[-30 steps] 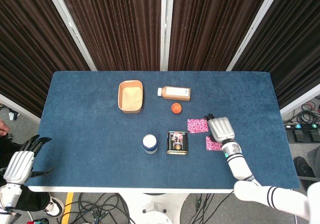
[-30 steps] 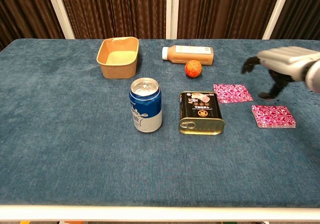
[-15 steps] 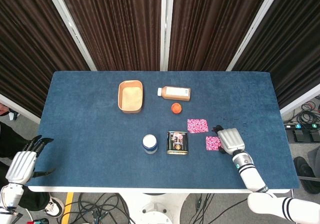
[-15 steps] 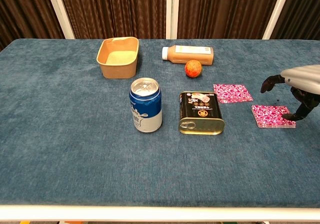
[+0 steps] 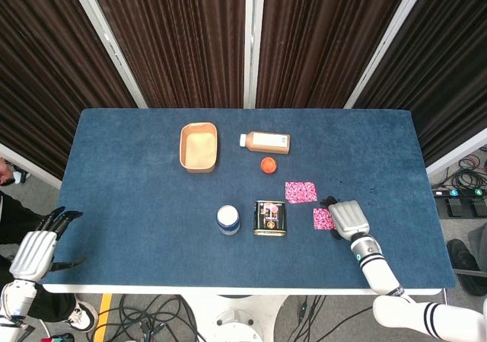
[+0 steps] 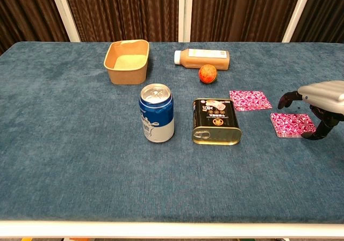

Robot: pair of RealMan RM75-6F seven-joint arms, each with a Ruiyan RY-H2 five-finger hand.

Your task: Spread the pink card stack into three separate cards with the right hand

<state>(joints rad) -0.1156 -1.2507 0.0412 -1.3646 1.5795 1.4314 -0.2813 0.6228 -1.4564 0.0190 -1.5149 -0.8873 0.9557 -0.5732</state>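
Two patterned pink card patches (image 6: 292, 124), close together.

The right hand (image 6: 321, 99) (cut by the chest view's edge) hides the pink card stack's (image 6: 291, 124) right side.

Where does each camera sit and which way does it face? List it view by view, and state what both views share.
Head view: high above the table, looking steeply down; shows the left hand off the near left corner and the right hand with its forearm.
Chest view: low at the near edge, looking across towards the curtains; shows only the right hand.
Shared: right hand, pink card stack, separate pink card, blue can, tin.
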